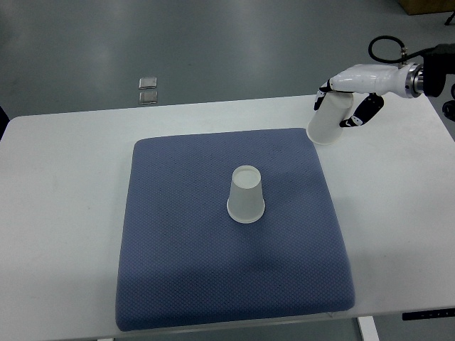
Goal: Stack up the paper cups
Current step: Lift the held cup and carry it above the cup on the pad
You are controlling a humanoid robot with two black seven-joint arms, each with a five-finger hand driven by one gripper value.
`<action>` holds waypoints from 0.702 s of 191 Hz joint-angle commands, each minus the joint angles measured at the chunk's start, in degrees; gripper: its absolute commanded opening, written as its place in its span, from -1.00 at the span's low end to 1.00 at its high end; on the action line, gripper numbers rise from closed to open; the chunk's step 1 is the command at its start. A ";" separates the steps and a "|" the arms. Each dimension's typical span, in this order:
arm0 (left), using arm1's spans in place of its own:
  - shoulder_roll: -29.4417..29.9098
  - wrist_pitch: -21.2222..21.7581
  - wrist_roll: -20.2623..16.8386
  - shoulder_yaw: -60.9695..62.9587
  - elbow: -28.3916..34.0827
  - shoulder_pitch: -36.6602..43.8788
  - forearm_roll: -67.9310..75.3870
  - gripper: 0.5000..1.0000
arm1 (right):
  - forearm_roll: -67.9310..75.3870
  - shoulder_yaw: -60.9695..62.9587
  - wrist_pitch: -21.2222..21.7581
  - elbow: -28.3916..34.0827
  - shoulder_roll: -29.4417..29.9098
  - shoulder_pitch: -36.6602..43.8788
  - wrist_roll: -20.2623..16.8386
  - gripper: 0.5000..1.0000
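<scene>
Right hand (346,99) coming in from right edge, fingers clamped on a paper cup (330,118), held tilted w/ mouth down-left, over the white table (64,213) just beside far right corner of the blue cushion pad (185,270). Second paper cup (246,195) standing upside down near middle of pad, well apart from the held one. Two small clear squares (148,89) on grey floor beyond the table's far edge.

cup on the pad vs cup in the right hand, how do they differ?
The cup on the pad stands free, touched by nothing; the held cup is gripped by the right hand.
The pad cup sits upside down, base up, near the middle of the blue pad; the held cup is tilted, rim pointing down-left over the pad's far right corner.
Both are plain white paper cups of similar size.
</scene>
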 commanded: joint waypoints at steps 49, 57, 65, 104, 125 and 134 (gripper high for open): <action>0.00 0.00 0.00 0.00 0.00 0.00 0.00 1.00 | 1.64 0.24 16.08 7.36 2.36 12.84 2.15 -0.28; 0.00 0.00 0.00 0.00 0.00 0.00 0.00 1.00 | 2.52 0.24 17.49 7.36 3.33 13.89 2.23 -0.28; 0.00 0.00 0.00 0.00 0.00 0.00 0.00 1.00 | 3.39 0.33 18.63 7.36 4.03 14.77 2.32 -0.28; 0.00 0.00 0.00 0.00 0.00 0.00 0.00 1.00 | 4.80 0.33 20.30 7.45 8.69 14.51 2.23 -0.28; 0.00 0.00 0.00 0.00 0.00 0.00 0.00 1.00 | 4.80 0.33 20.30 7.45 9.57 13.10 1.97 -0.28; 0.00 0.00 0.00 0.00 0.00 0.00 0.00 1.00 | 4.80 0.33 20.13 7.45 9.74 12.40 1.88 -0.28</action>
